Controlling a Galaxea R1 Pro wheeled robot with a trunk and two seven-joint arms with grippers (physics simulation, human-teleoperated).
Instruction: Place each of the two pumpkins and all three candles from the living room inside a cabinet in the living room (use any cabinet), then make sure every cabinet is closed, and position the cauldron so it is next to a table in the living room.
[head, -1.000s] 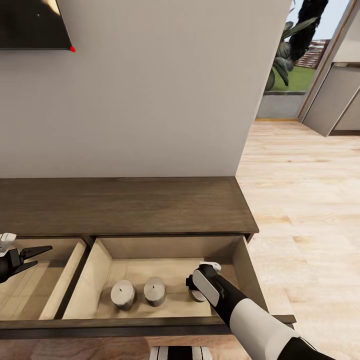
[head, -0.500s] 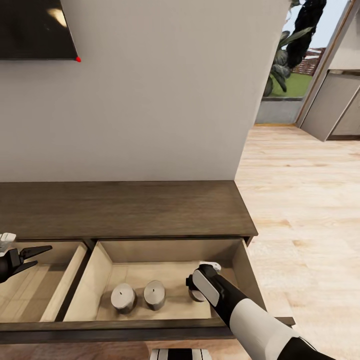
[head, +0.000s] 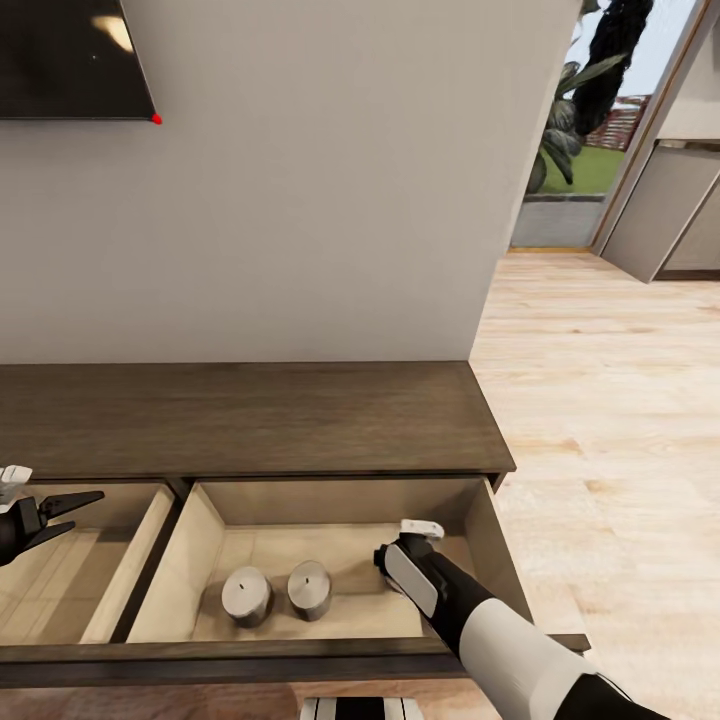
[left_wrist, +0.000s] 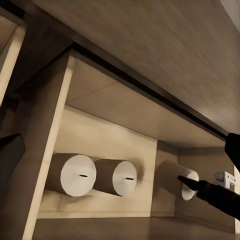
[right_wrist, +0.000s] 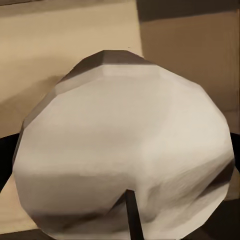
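So the cabinet (head: 250, 415) has its right drawer (head: 482, 540) pulled out to take the candles: two candles (head: 246, 594) sit side by side inside, with a third candle (left_wrist: 172, 178) at the right gripper (head: 400, 568). It's probably pinched, can't really tell. Left gripper (head: 70, 508) hangs spread, empty, above the neighbouring drawer.

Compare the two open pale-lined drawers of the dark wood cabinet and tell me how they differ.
The right-hand drawer holds two short off-white candles standing side by side, with a third candle by the right gripper; what shows of the left-hand drawer is bare. The right arm reaches into the right-hand drawer; the left gripper hovers open over the left-hand one. Both have pale beige linings and stand pulled out.
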